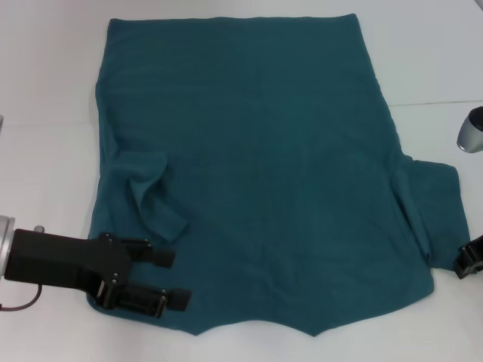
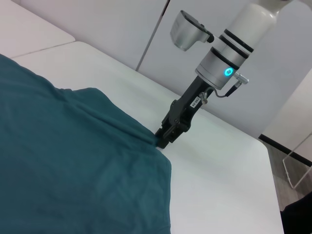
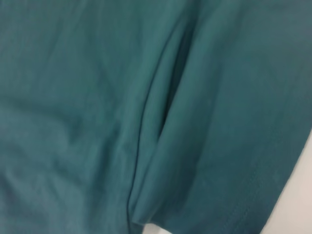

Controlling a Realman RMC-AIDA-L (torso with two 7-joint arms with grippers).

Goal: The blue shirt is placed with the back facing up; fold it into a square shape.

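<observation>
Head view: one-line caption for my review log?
Blue shirt spread flat; left gripper open over its corner, right gripper at opposite sleeve.

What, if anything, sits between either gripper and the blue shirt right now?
Nothing visible. The left gripper is already over the blue shirt at its near left corner, jaws open, beside the folded-in sleeve. The right gripper meets the right sleeve's edge. Only bare white table surrounds the cloth.

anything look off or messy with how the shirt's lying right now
Yes. The blue shirt lies mostly flat, but the sleeve on the robot's left is folded inward and crumpled over the body, while the other sleeve is spread out. The left gripper is open over that corner; the right gripper touches the opposite edge.
</observation>
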